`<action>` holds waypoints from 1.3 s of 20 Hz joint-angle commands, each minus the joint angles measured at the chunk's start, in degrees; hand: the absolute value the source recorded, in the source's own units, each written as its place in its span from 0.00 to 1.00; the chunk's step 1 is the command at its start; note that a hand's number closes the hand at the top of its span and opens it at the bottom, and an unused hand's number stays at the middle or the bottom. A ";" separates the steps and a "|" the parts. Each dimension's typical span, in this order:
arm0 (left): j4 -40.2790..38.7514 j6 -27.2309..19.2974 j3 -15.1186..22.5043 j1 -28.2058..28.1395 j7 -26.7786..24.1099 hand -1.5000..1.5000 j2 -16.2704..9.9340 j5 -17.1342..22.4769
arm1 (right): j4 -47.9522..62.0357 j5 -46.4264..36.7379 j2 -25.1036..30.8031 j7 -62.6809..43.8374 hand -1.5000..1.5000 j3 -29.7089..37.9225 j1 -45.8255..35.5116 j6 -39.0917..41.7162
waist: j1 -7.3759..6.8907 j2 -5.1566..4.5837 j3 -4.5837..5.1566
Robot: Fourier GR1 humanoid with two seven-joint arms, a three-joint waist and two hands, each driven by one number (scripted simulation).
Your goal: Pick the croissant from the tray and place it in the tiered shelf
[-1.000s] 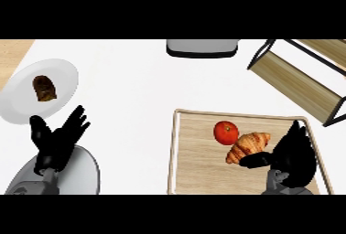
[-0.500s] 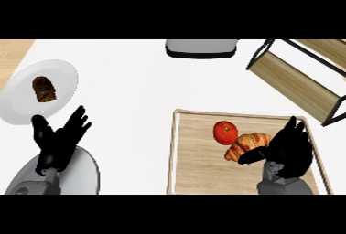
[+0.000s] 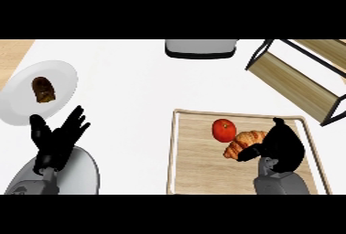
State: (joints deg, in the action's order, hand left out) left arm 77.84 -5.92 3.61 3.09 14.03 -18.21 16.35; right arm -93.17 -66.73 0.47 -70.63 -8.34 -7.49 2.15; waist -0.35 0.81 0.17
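- Croissant (image 3: pixel 245 142) lies on the wooden tray (image 3: pixel 196 160), directly against the left side of my right hand (image 3: pixel 283 145), with its near end under the thumb.
- I read my right hand as curling in on the croissant: the thumb reaches across its near end and the fingers arch over its far side, though the pastry rests on the tray boards and I cannot tell whether it is pinched.
- A red tomato (image 3: pixel 224 130) sits just beyond and to the left of that hand, touching the left side of the croissant.
- The tiered shelf (image 3: pixel 304 87), with its black frame and wooden boards, stands ahead of my right hand and a little to its right, well apart from it, off the tray's far corner.
- My left hand (image 3: pixel 57 139) rests at the lower left, fingers straight and spread, holding nothing.
- Ahead of that hand and slightly left, a white plate (image 3: pixel 20 103) carries a dark brown pastry (image 3: pixel 44 89).
- A grey-and-black object (image 3: pixel 201 48) sits at the far edge of the counter, well ahead of both hands.
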 commanded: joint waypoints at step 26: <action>-3.58 1.06 -1.20 0.28 -0.43 0.50 2.27 -1.76 | 22.24 4.52 0.75 5.62 1.00 3.77 -41.69 -11.55 | -0.04 -0.77 -0.08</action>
State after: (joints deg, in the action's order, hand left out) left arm 77.64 -5.18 3.04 3.83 13.52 -16.35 14.34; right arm -69.38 -57.70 0.66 -58.83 -4.48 -42.50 -8.39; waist -1.22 0.10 -0.33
